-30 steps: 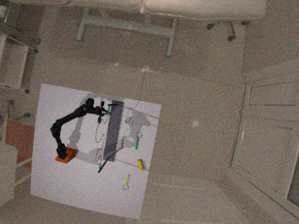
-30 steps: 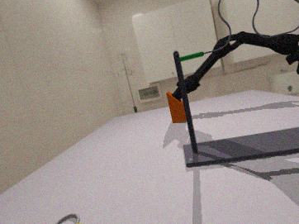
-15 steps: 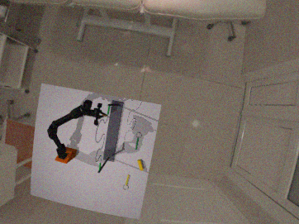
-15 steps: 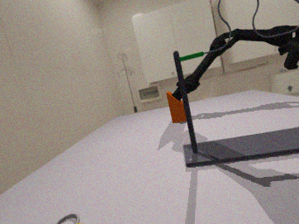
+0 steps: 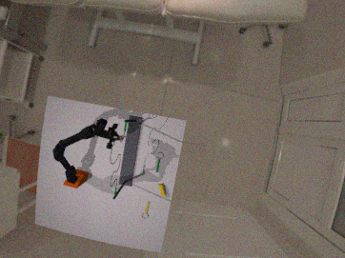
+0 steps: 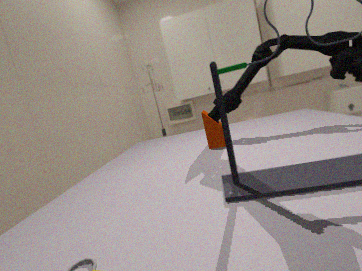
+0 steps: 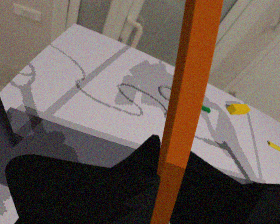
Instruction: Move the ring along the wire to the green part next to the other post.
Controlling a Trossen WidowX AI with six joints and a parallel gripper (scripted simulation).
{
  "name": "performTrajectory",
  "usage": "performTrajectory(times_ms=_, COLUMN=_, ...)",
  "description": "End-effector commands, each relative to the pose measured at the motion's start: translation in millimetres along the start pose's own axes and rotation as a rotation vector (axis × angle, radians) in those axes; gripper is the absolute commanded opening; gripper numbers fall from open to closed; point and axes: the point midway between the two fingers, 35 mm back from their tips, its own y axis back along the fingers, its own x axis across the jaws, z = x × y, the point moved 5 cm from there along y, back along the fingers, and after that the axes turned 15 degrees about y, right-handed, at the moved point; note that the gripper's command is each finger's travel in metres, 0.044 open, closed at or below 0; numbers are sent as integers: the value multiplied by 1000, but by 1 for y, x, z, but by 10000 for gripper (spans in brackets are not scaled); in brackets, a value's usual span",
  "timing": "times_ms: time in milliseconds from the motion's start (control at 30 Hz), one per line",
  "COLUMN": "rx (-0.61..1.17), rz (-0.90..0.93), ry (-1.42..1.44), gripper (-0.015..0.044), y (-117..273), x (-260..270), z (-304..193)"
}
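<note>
1. We see the gripper (image 5: 119, 137) (image 7: 160, 142) clenched on the orange handle (image 5: 121, 137) (image 7: 192, 75); in the wrist view the handle rises between the black fingers, leaning slightly.
2. We find that handle near the upper post's end of the wire in the top view, just beside the green part (image 5: 125, 126) there; the ring itself is too small for us to make out.
3. We see the thin grey wire (image 5: 114, 160) (image 6: 313, 3) winding towards the other green part (image 5: 115, 190) (image 6: 232, 69); that one joins the other post (image 5: 120, 191) (image 6: 223, 121), well apart from the gripper.
4. We see the dark base (image 5: 130, 155) (image 6: 300, 177) on the white table (image 5: 76, 215) (image 6: 125, 206) (image 7: 107, 97); beyond it lie a green-handled ring (image 5: 158, 164), a yellow block (image 5: 162, 189) (image 7: 238, 109) and a yellow-handled ring (image 5: 147, 208).
</note>
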Motion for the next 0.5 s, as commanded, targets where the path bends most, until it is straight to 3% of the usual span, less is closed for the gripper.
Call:
performTrajectory(times_ms=0, rx=10, rz=-46, ry=69, gripper=-150, y=-1, x=-11, z=-4)
performTrajectory(times_ms=467, rx=47, rz=-202, ry=349, gripper=-150, y=3, x=-51, z=-7)
